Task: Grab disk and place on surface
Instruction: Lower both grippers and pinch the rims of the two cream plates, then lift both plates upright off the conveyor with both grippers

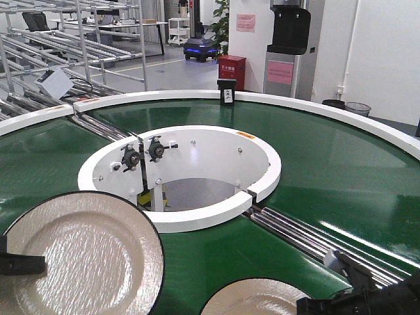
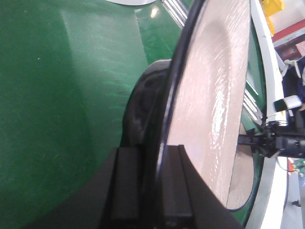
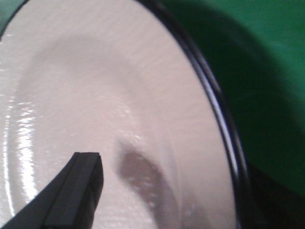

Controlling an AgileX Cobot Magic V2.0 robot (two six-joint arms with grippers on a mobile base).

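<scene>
Two disks, left disk [image 1: 82, 259] between left gripper [image 2: 151, 157] fingers [image 2: 126, 191], right disk [image 1: 252, 300]

Left arm: we hold the left claw [image 2: 151, 157] with both fingers [image 2: 126, 186] straddling the rim of the disk [image 2: 209, 95], pressed against it. Right arm: we carry the right claw [image 1: 321, 305] low; one finger [image 3: 78, 186] shows, its mate unseen, spread indeterminate.

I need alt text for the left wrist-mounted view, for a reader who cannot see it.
The left claw grips the black rim of a cream disk, seen edge-on between its two black fingers. Behind lies the green table top.
</scene>
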